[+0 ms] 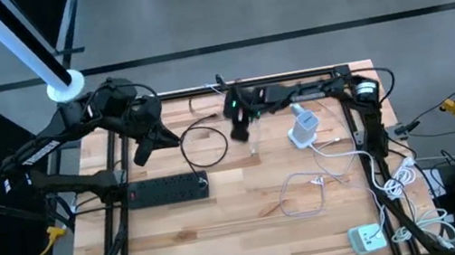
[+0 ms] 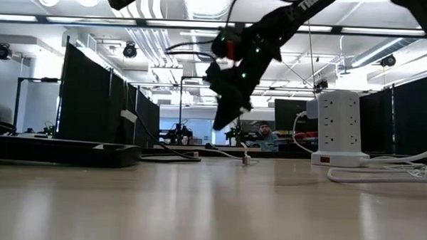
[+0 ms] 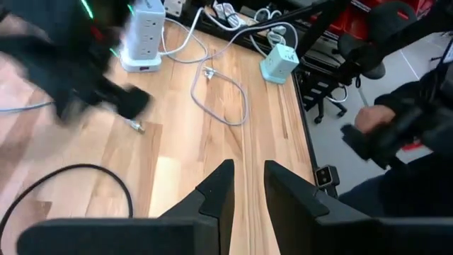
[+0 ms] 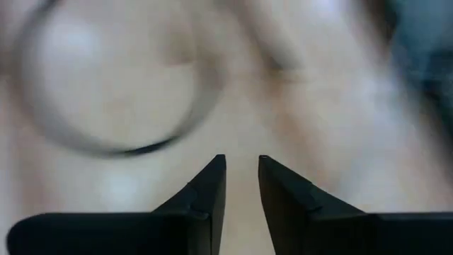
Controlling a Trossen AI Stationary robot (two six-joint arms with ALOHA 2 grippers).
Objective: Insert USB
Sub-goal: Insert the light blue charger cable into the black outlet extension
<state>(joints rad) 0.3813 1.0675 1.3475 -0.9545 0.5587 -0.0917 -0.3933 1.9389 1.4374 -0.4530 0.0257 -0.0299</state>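
A thin white USB cable lies on the wooden table, its small metal plug (image 1: 254, 149) (image 2: 246, 160) (image 3: 136, 126) resting flat beside the white tower power strip (image 1: 303, 126) (image 2: 338, 128). My right gripper (image 1: 240, 131) (image 2: 224, 122) (image 4: 242, 177) hangs just above and left of that plug. It points down, its fingers a little apart with nothing between them. My left gripper (image 1: 144, 152) (image 3: 248, 185) hovers over the table's left part, above the black power strip (image 1: 169, 189). It is narrowly open and holds nothing.
A black cable loop (image 1: 202, 141) lies between the two grippers. A second white cable loop (image 1: 302, 193) and a pale cube charger (image 1: 368, 236) lie toward the near right. A person's hand shows beyond the table's near edge.
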